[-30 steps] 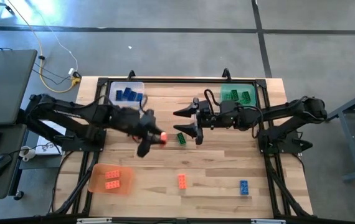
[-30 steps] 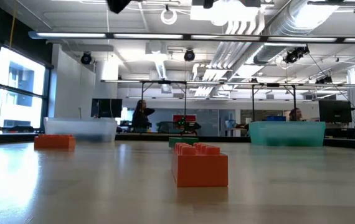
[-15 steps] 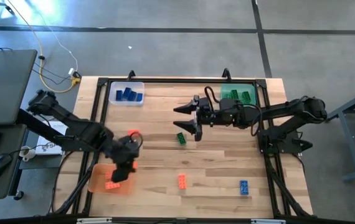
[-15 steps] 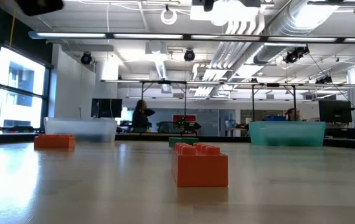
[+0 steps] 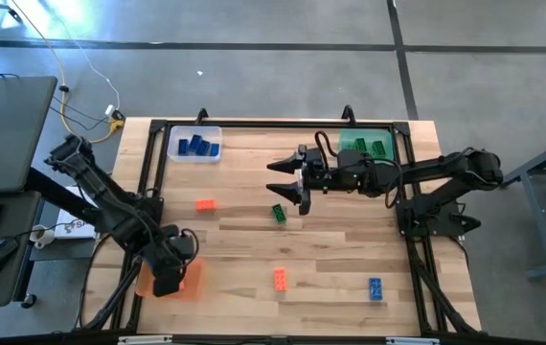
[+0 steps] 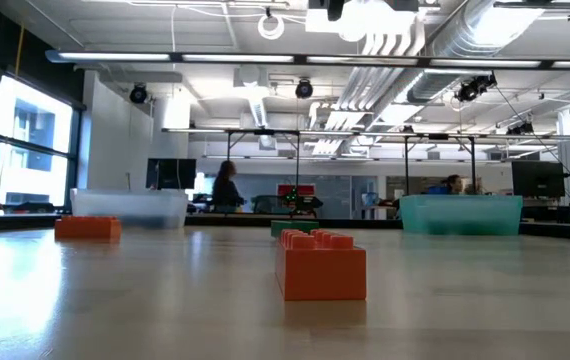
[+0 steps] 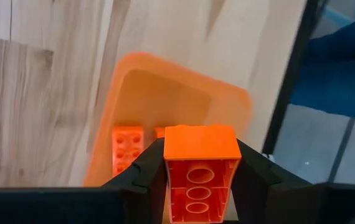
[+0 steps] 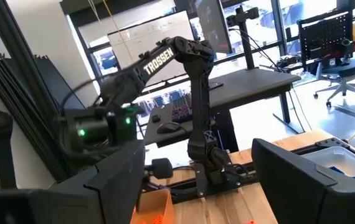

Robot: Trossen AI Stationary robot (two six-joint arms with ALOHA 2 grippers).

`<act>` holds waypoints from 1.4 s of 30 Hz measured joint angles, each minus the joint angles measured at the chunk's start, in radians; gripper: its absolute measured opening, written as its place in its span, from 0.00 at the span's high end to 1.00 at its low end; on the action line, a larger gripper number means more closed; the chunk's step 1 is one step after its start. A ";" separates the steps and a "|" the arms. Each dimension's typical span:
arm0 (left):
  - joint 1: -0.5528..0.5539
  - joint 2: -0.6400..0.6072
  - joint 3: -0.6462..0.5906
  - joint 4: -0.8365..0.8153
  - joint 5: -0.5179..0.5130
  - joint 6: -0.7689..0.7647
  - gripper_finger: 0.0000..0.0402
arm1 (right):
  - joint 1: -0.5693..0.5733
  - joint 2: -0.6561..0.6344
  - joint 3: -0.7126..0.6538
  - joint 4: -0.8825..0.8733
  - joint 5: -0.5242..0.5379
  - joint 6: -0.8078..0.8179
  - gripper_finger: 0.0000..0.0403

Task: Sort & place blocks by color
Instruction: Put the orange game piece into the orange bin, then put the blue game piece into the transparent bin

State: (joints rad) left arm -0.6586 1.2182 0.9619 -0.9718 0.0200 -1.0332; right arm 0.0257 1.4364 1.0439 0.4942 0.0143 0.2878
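All but one of the blue blocks (image 5: 198, 146) are sorted, an orange block (image 7: 200, 169) is clamped in the left gripper (image 7: 199, 163) over the orange tray (image 7: 165, 93), the right gripper (image 5: 290, 181) is held open, and four blocks are left on the tabletop (image 5: 330, 259).

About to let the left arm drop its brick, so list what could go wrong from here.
1. The left gripper holds an orange brick above the orange tray, seemingly near one edge; released there, it might bounce onto the table.
2. Orange bricks already in the tray lie close below, so the dropped one could land on them and tip out.
3. The open right gripper hovers by the green brick; a careless descent could nudge it.
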 joint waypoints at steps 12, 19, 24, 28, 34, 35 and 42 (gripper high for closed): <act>0.002 0.000 -0.168 0.190 0.019 -0.012 0.72 | 0.000 0.000 0.000 -0.004 0.000 0.003 0.30; 0.024 0.001 -0.224 0.219 0.029 -0.038 0.71 | 0.000 -0.007 0.000 -0.204 -0.094 0.132 0.30; 0.042 0.001 -0.230 0.242 0.057 -0.030 0.67 | 0.014 -0.006 0.000 -0.448 -0.161 0.257 0.30; 0.046 0.009 -0.230 0.241 0.058 -0.007 0.64 | 0.057 -0.006 0.000 -0.632 -0.194 0.348 0.30; 0.048 0.036 -0.230 0.241 0.059 0.015 0.60 | 0.158 -0.006 0.000 -0.821 -0.176 0.499 0.30; 0.050 0.041 -0.230 0.241 0.059 0.017 0.59 | 0.176 -0.006 0.000 -0.839 -0.168 0.530 0.30; 0.064 0.047 -0.230 0.237 0.066 0.098 0.52 | 0.283 -0.006 0.000 -0.874 -0.070 0.777 0.30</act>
State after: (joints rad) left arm -0.5948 1.2652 0.7315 -0.7345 0.0856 -0.9354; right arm 0.3086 1.4303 1.0443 -0.3801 -0.0557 1.0648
